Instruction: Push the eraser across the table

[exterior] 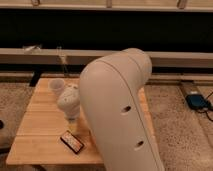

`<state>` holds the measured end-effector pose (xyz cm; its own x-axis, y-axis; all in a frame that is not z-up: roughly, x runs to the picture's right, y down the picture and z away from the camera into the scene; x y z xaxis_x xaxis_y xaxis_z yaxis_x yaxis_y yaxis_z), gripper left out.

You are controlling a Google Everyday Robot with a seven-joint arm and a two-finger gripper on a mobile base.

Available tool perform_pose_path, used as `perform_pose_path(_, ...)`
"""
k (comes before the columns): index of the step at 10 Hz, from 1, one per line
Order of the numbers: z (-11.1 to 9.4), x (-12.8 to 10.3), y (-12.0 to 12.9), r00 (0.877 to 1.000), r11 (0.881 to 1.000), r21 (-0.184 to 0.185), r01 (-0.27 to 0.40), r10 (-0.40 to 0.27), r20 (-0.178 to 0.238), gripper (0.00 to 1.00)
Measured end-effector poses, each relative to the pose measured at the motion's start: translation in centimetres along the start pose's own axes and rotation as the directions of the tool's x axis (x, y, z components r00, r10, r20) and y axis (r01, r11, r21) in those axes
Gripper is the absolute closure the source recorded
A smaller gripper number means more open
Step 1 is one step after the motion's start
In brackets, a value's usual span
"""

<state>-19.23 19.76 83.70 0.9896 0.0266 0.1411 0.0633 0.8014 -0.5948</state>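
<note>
Wooden worktop [42,125], eraser [72,141] lower left. Tool [71,118] hung just above it in frame, couldn't tell if open or closed. Looked like the pushing step; next it needed to keep pushing the eraser.

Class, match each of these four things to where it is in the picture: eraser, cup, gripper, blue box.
Things:
1 eraser
2 cup
3 gripper
4 blue box

Places:
A floor, right of the table
B above the table, between cup and eraser
C table's near edge
D table's far left corner

Pairs: 1-C, 2-D, 3-B, 4-A
</note>
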Motion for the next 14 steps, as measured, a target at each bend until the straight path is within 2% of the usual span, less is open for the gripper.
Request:
perform_pose_path(3, 0.9, -1.2, 2.0, 0.999, 0.997, -0.061, 0.049, -0.048, 0.021, 0.2)
perform_pose_path(5, 1.5, -2.8, 4.5, 0.994, 0.988, -0.11, 0.11, -0.107, 0.036, 0.2)
perform_pose_path(7, 1.5, -3.6, 6.1, 0.989, 0.979, -0.142, 0.145, -0.139, 0.053, 0.2)
perform_pose_path(10, 1.2, -3.1, 7.0, 0.989, 0.973, -0.176, 0.147, -0.138, 0.06, 0.2)
perform_pose_path(14, 0.4, 0.4, 9.5, 0.995, 0.966, -0.238, 0.099, -0.092, 0.039, 0.2)
